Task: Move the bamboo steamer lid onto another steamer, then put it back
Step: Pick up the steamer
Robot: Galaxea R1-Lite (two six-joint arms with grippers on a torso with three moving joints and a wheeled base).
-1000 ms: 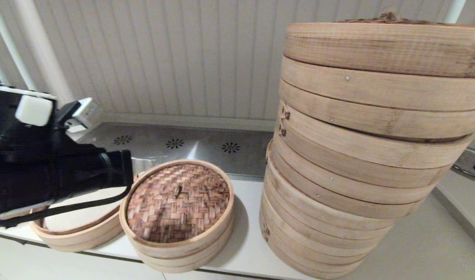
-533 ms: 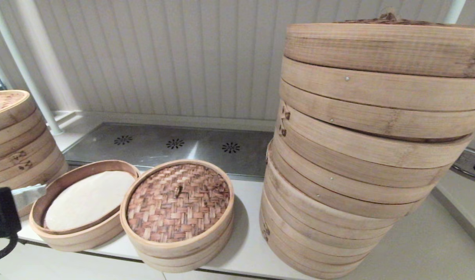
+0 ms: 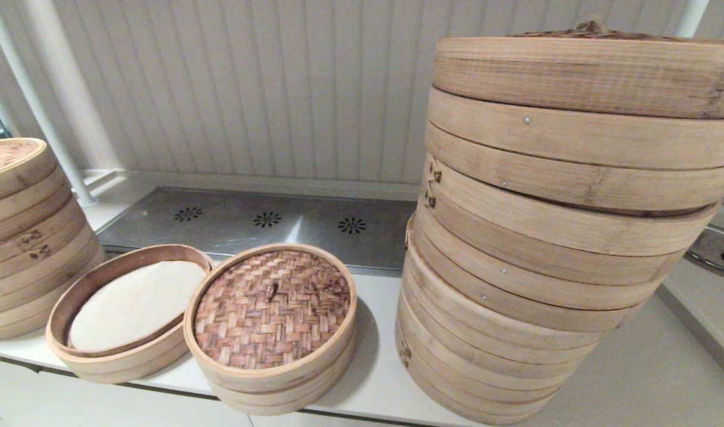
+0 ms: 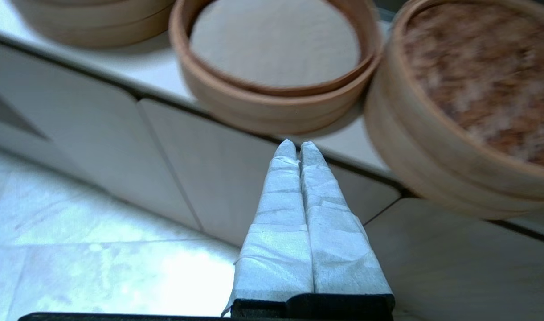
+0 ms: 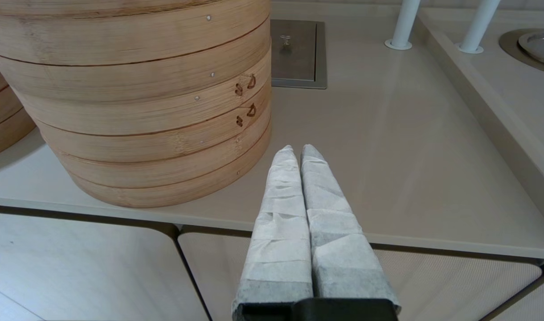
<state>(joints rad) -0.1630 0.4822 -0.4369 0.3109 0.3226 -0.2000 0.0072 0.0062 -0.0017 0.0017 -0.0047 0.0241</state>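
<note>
The bamboo steamer lid (image 3: 271, 308), brown woven with a tiny centre loop, sits on a small steamer at the counter's front. It shows in the left wrist view as the bamboo steamer lid (image 4: 485, 84). To its left lies another steamer (image 3: 127, 308), shallow with a white liner and uncovered, seen too as another steamer (image 4: 276, 58). My left gripper (image 4: 297, 145) is shut and empty, below the counter's front edge before the two baskets. My right gripper (image 5: 297, 149) is shut and empty, near the counter's front edge right of the tall stack. Neither gripper shows in the head view.
A huge steamer stack (image 3: 551, 237) with its own lid fills the right half. A medium stack (image 3: 24, 237) with a woven lid stands at far left. A perforated metal plate (image 3: 267, 222) lies behind the small baskets. White posts (image 5: 403, 24) rise at the back right.
My left arm has dropped away from above the uncovered steamer and left the head view. The lid and both small baskets have stayed in place.
</note>
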